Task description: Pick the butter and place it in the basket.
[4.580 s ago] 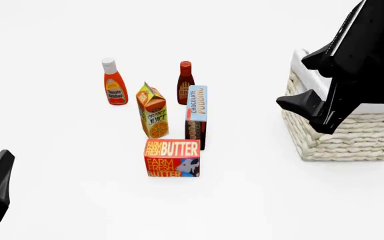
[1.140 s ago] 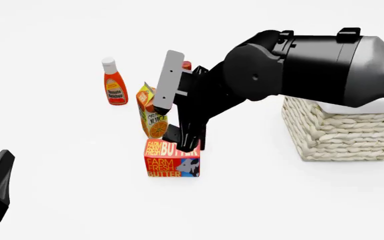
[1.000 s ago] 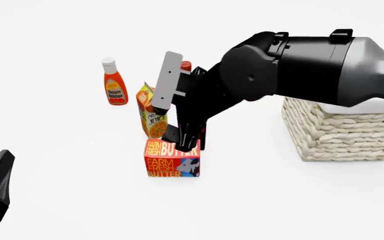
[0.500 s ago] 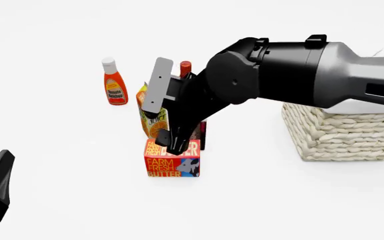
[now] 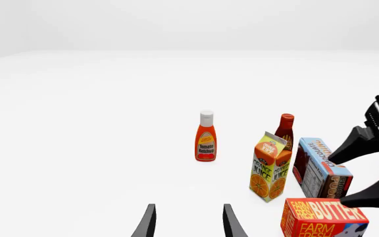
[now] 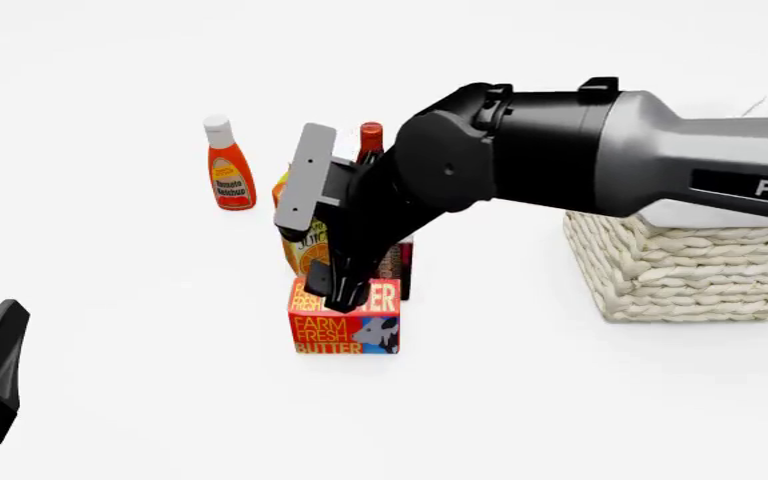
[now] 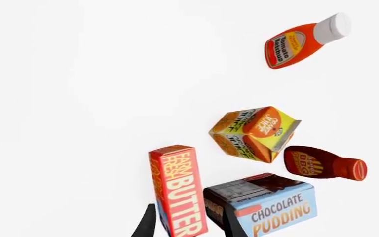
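The right end effector (image 6: 340, 297) hangs right over the red and orange butter box (image 6: 344, 320), with its fingers spread on either side of the box top. Nothing is pinched yet. The box's long side runs from the left edge toward the right edge of the white tabletop (image 6: 131, 380), near the middle. The big cream woven basket (image 6: 684, 270) waits by the right edge. The left end effector (image 5: 186, 224) is spread too, and much farther away.

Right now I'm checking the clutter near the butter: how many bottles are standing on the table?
2. The ketchup bottle stands apart on the far left of the group; the dark sauce bottle stands behind the pudding box, partly hidden by the right arm. None seem fully hidden.
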